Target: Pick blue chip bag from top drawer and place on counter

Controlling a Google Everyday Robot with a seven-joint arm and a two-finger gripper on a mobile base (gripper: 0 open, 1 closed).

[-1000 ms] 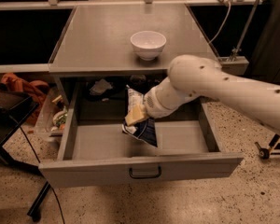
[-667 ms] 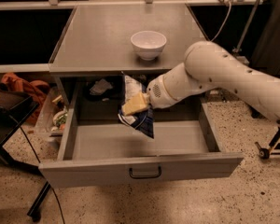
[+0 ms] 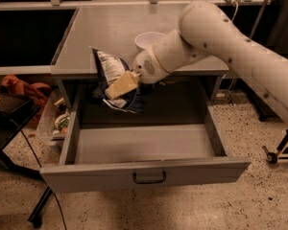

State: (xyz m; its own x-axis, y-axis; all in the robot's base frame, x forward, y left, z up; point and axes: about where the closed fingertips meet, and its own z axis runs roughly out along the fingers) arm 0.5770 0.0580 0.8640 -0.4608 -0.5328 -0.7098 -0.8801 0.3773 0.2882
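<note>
Whereas the frames of a second and less ago showed the blue chip bag (image 3: 107, 68) hanging low inside the top drawer (image 3: 144, 145), it now hangs higher, with its upper part level with the near edge of the tabletop (image 3: 110, 25) and overlapping the left portion of that edge. Its lower, dark blue end remains below the tabletop, over the far left part of the drawer cavity and clear of the drawer floor. The white arm (image 3: 230, 42) has risen with it and now crosses above the right side of the tabletop, where before it reached in lower, over the drawer's right wall.

The gripper (image 3: 117, 87) sits at the middle of the tabletop's near edge, pointing left and slightly downward. It is clamped on the blue chip bag: one pale yellow finger (image 3: 124, 83) lies flat across the bag's front face, and the bag stands roughly upright in this hold, white and silvery patch uppermost.

The top drawer is pulled fully out toward the viewer, its dark bar handle (image 3: 149, 178) centred on the front panel. A white bowl (image 3: 145, 38) stands on the tabletop just behind the wrist, which hides part of it. To the left of the cabinet lie an orange cloth (image 3: 24, 87) and a dark box (image 3: 7, 107).
</note>
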